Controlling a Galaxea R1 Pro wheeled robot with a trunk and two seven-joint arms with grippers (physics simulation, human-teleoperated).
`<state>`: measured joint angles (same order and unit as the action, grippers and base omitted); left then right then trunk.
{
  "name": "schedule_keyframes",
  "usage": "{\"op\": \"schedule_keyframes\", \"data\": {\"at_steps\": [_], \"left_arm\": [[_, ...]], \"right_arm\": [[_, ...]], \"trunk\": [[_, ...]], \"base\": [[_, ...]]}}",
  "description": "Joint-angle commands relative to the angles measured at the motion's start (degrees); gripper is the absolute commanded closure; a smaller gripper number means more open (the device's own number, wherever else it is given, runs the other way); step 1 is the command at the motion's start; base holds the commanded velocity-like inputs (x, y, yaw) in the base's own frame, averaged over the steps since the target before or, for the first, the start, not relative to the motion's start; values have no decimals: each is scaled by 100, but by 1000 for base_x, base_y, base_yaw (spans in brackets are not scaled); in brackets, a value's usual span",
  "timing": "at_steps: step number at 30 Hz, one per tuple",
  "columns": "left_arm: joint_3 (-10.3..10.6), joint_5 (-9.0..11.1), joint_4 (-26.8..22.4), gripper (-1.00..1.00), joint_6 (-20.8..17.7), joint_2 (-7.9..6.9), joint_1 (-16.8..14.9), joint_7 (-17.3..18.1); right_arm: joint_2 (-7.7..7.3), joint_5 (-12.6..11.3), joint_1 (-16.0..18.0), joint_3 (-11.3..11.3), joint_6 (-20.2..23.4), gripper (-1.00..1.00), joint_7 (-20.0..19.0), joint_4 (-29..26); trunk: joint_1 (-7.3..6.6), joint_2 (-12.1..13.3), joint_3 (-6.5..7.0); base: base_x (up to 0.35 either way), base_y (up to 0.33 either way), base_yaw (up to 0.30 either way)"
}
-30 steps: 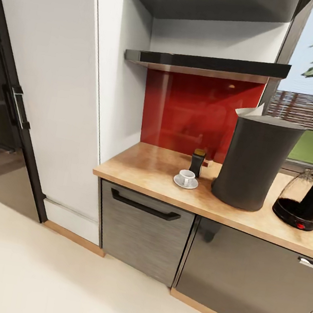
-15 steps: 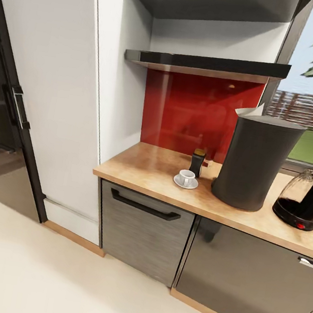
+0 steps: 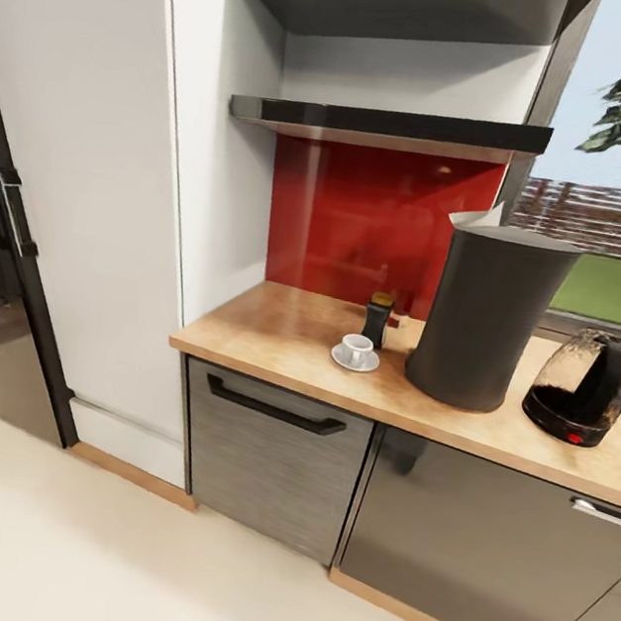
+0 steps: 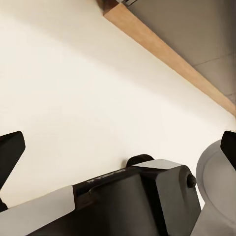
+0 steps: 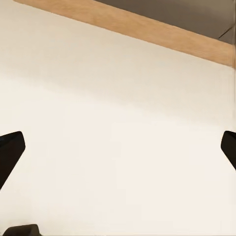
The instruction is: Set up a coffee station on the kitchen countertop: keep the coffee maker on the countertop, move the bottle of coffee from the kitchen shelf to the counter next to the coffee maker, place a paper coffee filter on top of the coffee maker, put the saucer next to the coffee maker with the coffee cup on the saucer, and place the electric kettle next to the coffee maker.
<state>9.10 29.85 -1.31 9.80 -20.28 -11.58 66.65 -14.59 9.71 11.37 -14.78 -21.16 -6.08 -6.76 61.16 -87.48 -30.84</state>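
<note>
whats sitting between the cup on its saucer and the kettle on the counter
The coffee maker stands between the coffee cup on its saucer and the electric kettle, as the head view shows.

Right wrist view. The right gripper (image 5: 118, 147) points down at a pale cream floor (image 5: 113, 123), its two dark fingertips (image 5: 10, 150) set wide apart at opposite edges with nothing between them. A wooden plinth strip (image 5: 147, 32) runs along the floor's far side, with a grey cabinet front (image 5: 196, 12) beyond it.
</note>
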Motion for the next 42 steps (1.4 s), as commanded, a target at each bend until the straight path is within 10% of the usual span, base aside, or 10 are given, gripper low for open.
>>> {"op": "schedule_keyframes", "data": {"at_steps": [1,34,42], "left_arm": [[48,38,0,-100,48,-2,-2,6],[57,38,0,-100,48,13,-2,6],[53,38,-8,-100,48,14,-2,6]], "right_arm": [[0,49,5,-52,-19,-100,-25,7],[59,31,5,-52,-19,-100,33,653],[320,31,5,-56,-19,-100,35,651]], "trunk": [[0,-3,-4],[0,-3,16],[0,-3,16]], "base": [[0,0,-234],[0,0,-75],[0,0,0]]}}
